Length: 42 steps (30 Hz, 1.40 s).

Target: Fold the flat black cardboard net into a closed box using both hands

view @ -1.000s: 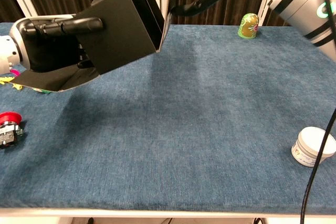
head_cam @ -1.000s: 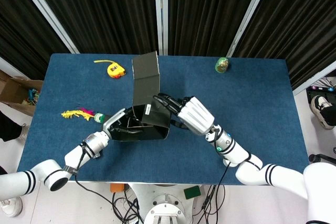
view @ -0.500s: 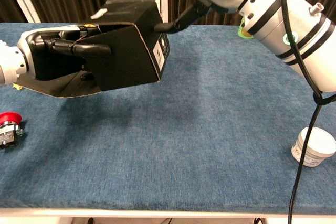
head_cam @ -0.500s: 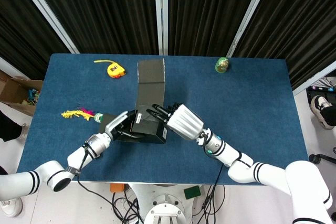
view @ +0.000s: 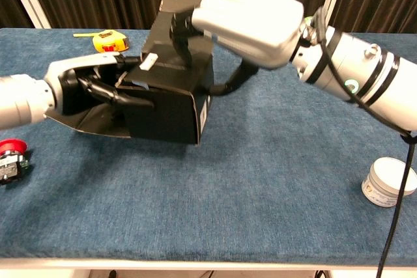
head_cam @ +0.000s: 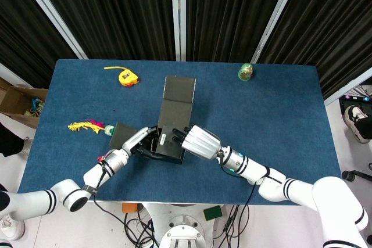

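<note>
Folding well along, lid not yet shut

Forming the box (view: 171,99) looks mostly done: its body sits low over the bench (view: 260,180), one long flap (head_cam: 177,94) lying open toward the far side. The left hand (view: 91,89) grips its open left end, fingers reaching inside. The right hand (view: 244,21) presses down on top, fingers curled over the upper edge. Next, I'd guess, that flap must swing over and tuck in.
</note>
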Available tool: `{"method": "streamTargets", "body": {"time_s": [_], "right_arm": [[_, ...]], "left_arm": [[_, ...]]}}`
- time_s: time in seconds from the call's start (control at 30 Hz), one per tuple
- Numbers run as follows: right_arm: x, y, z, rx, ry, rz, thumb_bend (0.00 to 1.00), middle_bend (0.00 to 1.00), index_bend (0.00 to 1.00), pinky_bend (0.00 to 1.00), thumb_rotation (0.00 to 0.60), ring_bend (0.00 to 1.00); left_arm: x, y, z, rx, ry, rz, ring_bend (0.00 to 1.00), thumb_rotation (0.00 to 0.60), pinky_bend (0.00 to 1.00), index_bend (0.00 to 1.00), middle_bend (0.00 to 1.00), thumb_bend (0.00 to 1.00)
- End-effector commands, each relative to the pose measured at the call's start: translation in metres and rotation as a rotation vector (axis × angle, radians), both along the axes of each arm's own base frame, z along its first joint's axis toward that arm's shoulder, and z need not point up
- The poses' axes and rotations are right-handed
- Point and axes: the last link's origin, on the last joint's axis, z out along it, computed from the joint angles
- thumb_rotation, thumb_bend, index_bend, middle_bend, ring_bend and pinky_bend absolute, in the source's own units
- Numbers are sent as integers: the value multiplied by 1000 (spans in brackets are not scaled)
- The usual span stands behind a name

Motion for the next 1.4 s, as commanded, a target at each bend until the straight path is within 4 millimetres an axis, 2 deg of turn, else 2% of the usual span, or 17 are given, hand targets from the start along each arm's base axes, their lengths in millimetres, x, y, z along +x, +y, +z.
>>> {"method": "streamTargets", "body": {"time_s": [0.03,0.2,0.3,0.57,0.9,1.1,1.4], "right_arm": [[-6,3,-10,6,49,12,124,456,589,1000,600,794],[-11,5,-17,14,61,20,149,453,585,1000,600,796],[-13,5,-20,16,70,30,155,453,585,1000,600,797],[-18,6,-24,27,96,38,176,452,585,1000,600,797],[-27,9,-22,32,113,38,176,448,582,1000,600,798],[-26,11,-23,39,116,45,176,448,581,1000,600,797],[-30,16,-24,42,138,57,176,444,569,1000,600,798]], "left_arm": [[-2,-1,-14,29,66,-38,484,580,807,295,289,31],[-2,-4,-26,59,127,-71,484,580,807,291,282,31],[-2,-5,-29,63,151,-78,484,559,806,264,270,27],[-4,-6,-31,57,190,-77,484,495,804,187,246,22],[-4,-10,-32,97,243,-126,484,464,804,132,225,21],[-2,-11,-35,121,271,-157,484,463,804,119,216,18],[-3,-15,-36,127,290,-166,482,430,804,100,201,2]]}}
